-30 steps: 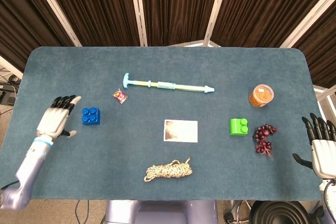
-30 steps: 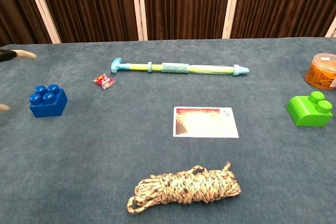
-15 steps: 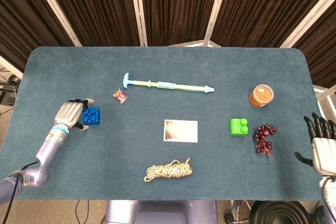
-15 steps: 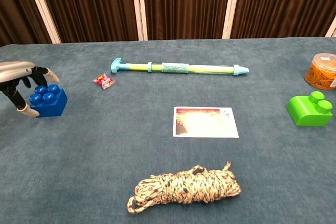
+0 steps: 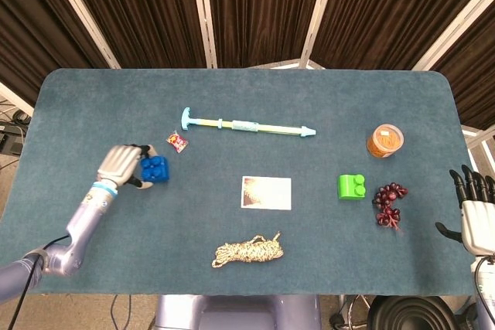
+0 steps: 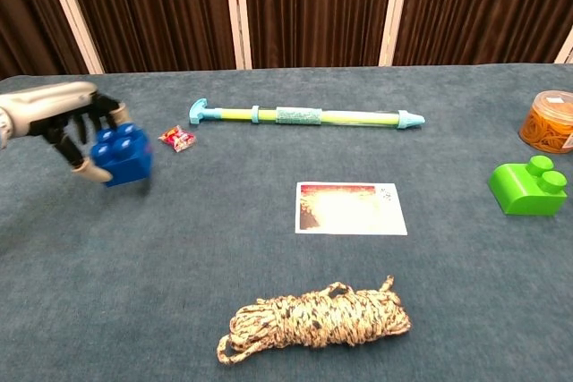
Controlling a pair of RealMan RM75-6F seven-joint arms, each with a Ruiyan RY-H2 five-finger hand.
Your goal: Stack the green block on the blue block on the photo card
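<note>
**Blue block picked up, carried right**

My left hand [image 5: 121, 165] gripped the blue block [image 5: 154, 169], fingers wrapped over its left side. Half a second earlier the block sat flat on the table [image 5: 93, 106] with my hand just closing on it; now it was lifted and tilted in the chest view, and both had shifted right, nearer the candy wrapper [image 5: 177, 141]. A second ago that hand was spread flat, left of the block, not touching.

Unmoved since then: the long pump tube [image 5: 247, 126], the photo card [image 5: 267, 192] mid-table, bare on top, the rope coil [image 5: 247, 250] in front of it. Green block [image 5: 352, 187] sat well right of the card, in the same spot, untouched, with the grape bunch [image 5: 389, 205] just beside it and the jar of rubber bands [image 5: 385, 141] behind.

My right hand [image 5: 475, 206] hung off the table's right edge, fingers apart, holding nothing, slightly higher in frame than before.
</note>
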